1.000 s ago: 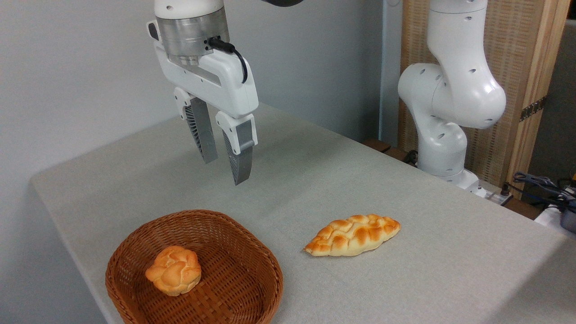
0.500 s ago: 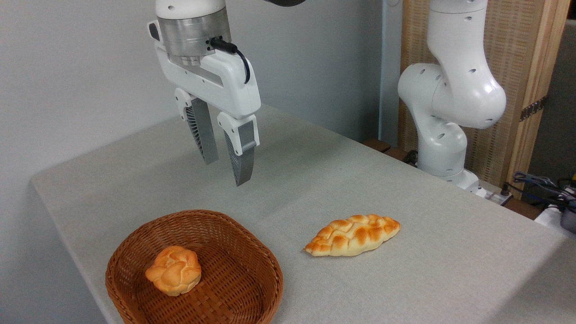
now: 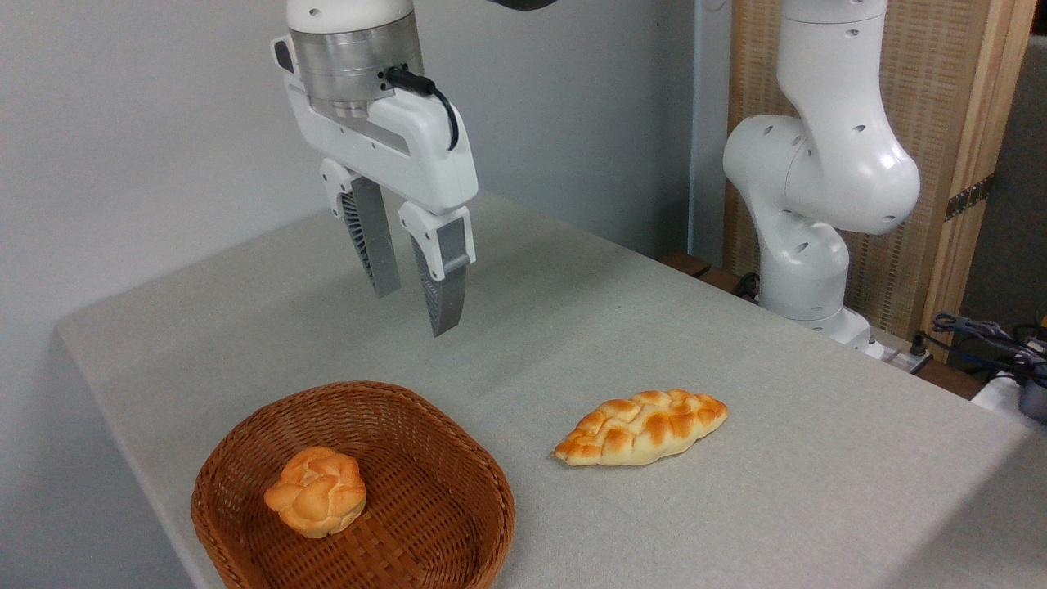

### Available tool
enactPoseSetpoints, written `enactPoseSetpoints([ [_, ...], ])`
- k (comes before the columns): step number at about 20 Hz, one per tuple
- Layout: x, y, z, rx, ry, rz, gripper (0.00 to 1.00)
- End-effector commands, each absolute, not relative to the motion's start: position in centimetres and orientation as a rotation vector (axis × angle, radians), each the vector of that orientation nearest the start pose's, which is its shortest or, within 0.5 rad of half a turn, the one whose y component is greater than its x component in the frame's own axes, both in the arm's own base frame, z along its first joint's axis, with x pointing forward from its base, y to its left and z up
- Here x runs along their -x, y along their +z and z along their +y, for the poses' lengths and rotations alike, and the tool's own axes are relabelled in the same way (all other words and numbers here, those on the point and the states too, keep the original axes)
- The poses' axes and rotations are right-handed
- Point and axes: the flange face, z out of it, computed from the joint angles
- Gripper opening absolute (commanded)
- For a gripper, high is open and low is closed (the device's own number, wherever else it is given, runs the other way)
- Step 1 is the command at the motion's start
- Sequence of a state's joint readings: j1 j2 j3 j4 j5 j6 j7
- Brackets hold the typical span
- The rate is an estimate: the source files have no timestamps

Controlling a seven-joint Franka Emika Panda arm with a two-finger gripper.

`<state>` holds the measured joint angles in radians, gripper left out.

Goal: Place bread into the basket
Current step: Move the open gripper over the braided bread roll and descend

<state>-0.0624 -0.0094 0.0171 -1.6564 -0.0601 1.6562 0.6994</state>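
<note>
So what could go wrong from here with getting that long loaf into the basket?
1. The claw hangs open high above the table, well left of the braided loaf; a poorly centred grasp on its tapered ends could slip.
2. The round bun already sits in the basket, so the loaf may land on it or straddle the low rim.
3. Pressing down on the loaf could dent it.
</note>
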Motion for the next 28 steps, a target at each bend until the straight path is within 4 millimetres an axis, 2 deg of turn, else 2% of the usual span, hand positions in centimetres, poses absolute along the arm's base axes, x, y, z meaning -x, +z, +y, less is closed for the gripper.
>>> enactPoseSetpoints([
  [1, -53.2, 59.5, -2.6, 2.971, -0.095, 1.161, 1.0],
  [6, -50.5, 58.6, -1.7, 2.974, -0.134, 1.137, 1.0],
  [14, -46.6, 55.4, -0.7, 3.01, -0.041, 1.12, 1.0],
  [16, -46.1, 54.9, 1.2, 3.038, -0.05, 1.066, 1.0],
  [19, -45.7, 53.8, 2.9, 3.068, -0.036, 1.023, 1.0],
  [23, -45.0, 51.7, 3.7, 2.961, 0.091, 1.045, 1.0],
  [25, -44.8, 51.2, 3.7, 2.957, 0.092, 1.05, 1.0],
  [28, -43.9, 49.2, 3.6, 2.947, 0.117, 1.096, 1.0],
])
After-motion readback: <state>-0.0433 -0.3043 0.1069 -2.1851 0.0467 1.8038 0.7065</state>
